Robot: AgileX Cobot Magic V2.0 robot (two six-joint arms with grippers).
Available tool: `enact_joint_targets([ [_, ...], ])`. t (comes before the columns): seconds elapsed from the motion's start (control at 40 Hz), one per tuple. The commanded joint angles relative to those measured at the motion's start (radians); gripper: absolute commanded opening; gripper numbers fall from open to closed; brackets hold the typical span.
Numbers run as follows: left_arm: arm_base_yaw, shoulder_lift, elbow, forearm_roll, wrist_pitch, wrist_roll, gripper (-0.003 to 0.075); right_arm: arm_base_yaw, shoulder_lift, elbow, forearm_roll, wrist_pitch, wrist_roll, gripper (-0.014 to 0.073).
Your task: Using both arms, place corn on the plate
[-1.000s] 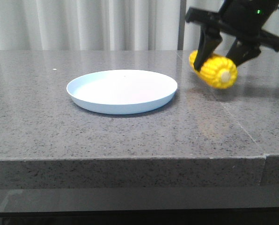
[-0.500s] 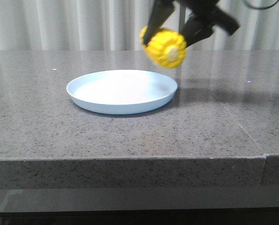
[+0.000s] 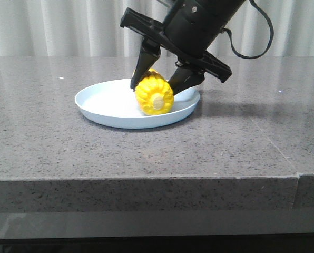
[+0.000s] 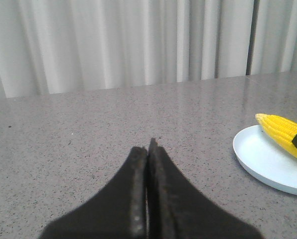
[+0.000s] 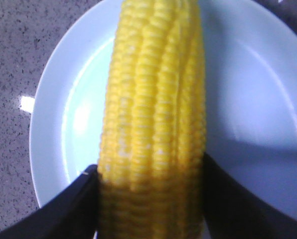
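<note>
The yellow corn (image 3: 154,95) is between the jaws of my right gripper (image 3: 159,87), which are opening to let it go, low over the pale blue-white plate (image 3: 101,103); I cannot tell whether it touches the plate. Its pale cut end faces the front. In the right wrist view the corn (image 5: 153,124) runs along the plate (image 5: 248,79) between the black fingers (image 5: 64,209). My left gripper (image 4: 148,147) is shut and empty above the table, left of the plate (image 4: 268,164), and does not show in the front view. The corn's tip (image 4: 283,130) shows there too.
The grey speckled stone table (image 3: 46,142) has its front edge near the camera. A seam (image 3: 275,142) runs through the tabletop right of the plate. White curtains (image 3: 57,26) hang behind. The right arm's black cable (image 3: 259,45) loops above the table's right side.
My right gripper has carried the corn from the right side of the table, up and leftward, then down to the plate.
</note>
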Motion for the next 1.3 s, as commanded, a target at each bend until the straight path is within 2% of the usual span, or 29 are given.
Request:
enact_joint_targets([
  [0.0, 0.001, 0.012, -0.026, 0.0, -0.075, 0.003, -0.002, -0.003, -0.067, -0.034, 0.03, -0.037, -0.01, 0.0571],
  [0.1, 0.001, 0.012, -0.026, 0.0, -0.075, 0.003, -0.002, -0.004, -0.097, -0.034, 0.014, -0.042, -0.01, 0.064],
  [0.35, 0.001, 0.012, -0.026, 0.0, -0.075, 0.003, -0.002, -0.027, -0.21, -0.034, -0.076, -0.047, -0.01, 0.0597],
  [0.42, 0.001, 0.012, -0.026, 0.0, -0.075, 0.003, -0.002, -0.035, -0.238, -0.034, -0.11, -0.028, -0.01, 0.0514],
  [0.6, 0.001, 0.012, -0.026, 0.0, -0.075, 0.003, -0.002, -0.066, -0.282, -0.034, -0.157, 0.001, -0.01, 0.0142],
  [0.65, 0.001, 0.012, -0.026, 0.0, -0.075, 0.003, -0.002, -0.08, -0.29, -0.034, -0.157, 0.008, -0.01, 0.0062],
  [0.8, 0.001, 0.012, -0.026, 0.0, -0.075, 0.003, -0.002, -0.141, -0.32, -0.034, -0.222, 0.048, -0.01, -0.0095],
  [1.05, 0.001, 0.012, -0.026, 0.0, -0.075, 0.003, -0.002, -0.25, -0.425, 0.014, -0.419, 0.161, -0.01, -0.009],
  [1.18, 0.001, 0.012, -0.026, 0.0, -0.075, 0.003, -0.002, -0.281, -0.539, 0.123, -0.466, 0.138, -0.01, -0.009],
  [1.27, 0.001, 0.012, -0.026, 0.0, -0.075, 0.003, -0.002, -0.288, -0.646, 0.242, -0.469, 0.064, -0.01, -0.009],
])
